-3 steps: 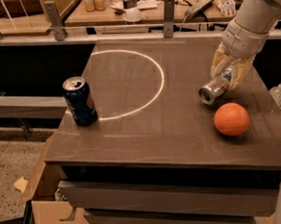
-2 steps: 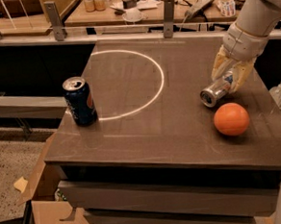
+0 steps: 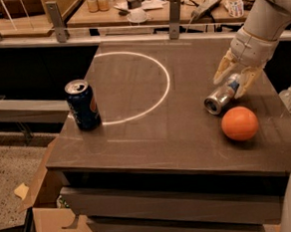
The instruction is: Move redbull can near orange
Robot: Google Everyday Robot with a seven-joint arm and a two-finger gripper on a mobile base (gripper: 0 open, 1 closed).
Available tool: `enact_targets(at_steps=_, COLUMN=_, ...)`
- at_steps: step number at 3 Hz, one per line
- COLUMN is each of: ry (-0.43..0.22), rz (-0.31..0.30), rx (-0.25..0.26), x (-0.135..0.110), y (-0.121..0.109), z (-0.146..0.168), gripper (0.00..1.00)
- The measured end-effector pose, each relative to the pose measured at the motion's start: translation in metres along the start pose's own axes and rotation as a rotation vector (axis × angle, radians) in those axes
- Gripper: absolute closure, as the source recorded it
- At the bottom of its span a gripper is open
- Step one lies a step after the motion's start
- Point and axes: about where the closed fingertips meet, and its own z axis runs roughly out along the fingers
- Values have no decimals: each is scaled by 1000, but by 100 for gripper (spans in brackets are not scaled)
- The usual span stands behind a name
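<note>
The redbull can [image 3: 219,99], slim and silver with a blue patch, lies on its side on the right part of the dark table [image 3: 151,132], open end facing front-left. My gripper [image 3: 233,81] reaches down from the upper right. Its cream fingers [image 3: 222,70] straddle the can's far end and are opening. The orange [image 3: 240,123] sits on the table just in front and to the right of the can, a small gap apart from it.
A dark blue Pepsi can [image 3: 83,104] stands upright at the table's left edge. A white circle line [image 3: 159,94] is drawn on the tabletop. A cluttered workbench [image 3: 138,8] lies behind. A cardboard box [image 3: 48,219] sits on the floor at the lower left.
The gripper and the redbull can have shifted together slightly toward the front of the table, closer to the orange. The orange and the Pepsi can have not moved.
</note>
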Motion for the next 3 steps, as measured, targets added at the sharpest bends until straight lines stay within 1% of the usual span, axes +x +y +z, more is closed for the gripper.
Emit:
enact_targets(at_steps=1, ry=-21, rz=-20, rx=-8, x=0, y=0, z=4, gripper=0)
enact_targets(at_steps=2, ry=-26, rz=-24, rx=-6, x=0, y=0, z=5, gripper=0)
enact_targets(at_steps=3, ry=79, rz=78, rx=69, x=26, y=8, z=-23, gripper=0)
